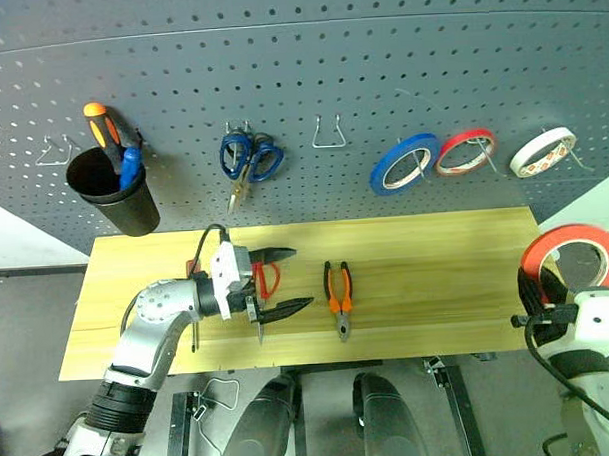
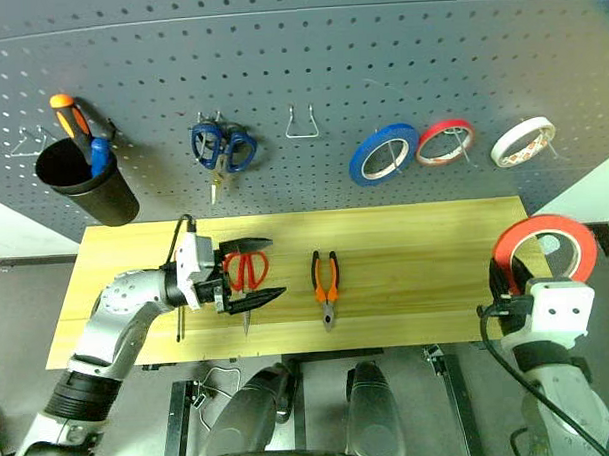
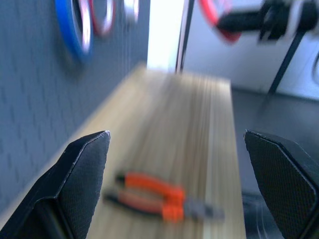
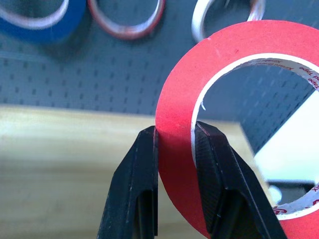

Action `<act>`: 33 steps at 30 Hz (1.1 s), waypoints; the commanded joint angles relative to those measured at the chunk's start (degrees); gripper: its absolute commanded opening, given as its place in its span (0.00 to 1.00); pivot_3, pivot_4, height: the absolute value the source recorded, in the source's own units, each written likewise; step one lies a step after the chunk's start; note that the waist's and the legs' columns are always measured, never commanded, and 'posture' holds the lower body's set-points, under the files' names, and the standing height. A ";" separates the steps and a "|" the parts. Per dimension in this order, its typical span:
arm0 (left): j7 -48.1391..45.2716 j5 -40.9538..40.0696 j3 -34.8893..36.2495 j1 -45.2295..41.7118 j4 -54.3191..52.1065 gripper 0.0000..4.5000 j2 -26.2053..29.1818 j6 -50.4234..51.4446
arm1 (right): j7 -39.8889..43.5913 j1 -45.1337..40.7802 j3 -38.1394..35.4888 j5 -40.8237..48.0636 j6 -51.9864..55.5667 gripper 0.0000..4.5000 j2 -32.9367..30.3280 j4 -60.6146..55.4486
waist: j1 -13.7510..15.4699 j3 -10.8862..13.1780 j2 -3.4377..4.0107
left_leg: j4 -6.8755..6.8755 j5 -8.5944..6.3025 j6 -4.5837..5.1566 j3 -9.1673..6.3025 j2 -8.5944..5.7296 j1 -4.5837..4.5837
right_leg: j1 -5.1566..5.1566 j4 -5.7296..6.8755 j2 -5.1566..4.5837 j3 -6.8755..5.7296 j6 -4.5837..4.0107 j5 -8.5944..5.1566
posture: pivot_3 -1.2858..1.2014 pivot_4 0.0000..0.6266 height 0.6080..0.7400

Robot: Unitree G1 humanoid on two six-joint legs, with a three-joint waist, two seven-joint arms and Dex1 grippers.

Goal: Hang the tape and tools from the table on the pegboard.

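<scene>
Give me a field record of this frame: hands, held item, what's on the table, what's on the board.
right hand: shut on red tape, held upright past the table's right end
left hand: open, empty, over red scissors
table: red scissors, pliers, small screwdriver near the left arm
pegboard: blue scissors, blue roll, thin red roll, white roll, empty hook
cup: orange-and-black screwdriver
still to hang: red tape, red scissors, pliers, small screwdriver

Scissors (image 2: 244,269) left of pliers (image 2: 325,283) on table (image 2: 416,274); pegboard (image 2: 309,78) behind; cup (image 2: 88,184) hanging far left.
</scene>
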 commanded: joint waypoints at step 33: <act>6.15 -3.37 3.52 -14.19 -2.97 1.00 -1.93 5.68 | -0.89 -21.02 7.18 12.15 14.93 0.15 -10.31 -10.06 | -0.89 -0.26 -0.08 | 0.48 0.09 -0.12 0.32 0.09 0.00 | -0.23 0.76 0.02 0.05 -0.09 0.11 | 0.52 0.35 0.77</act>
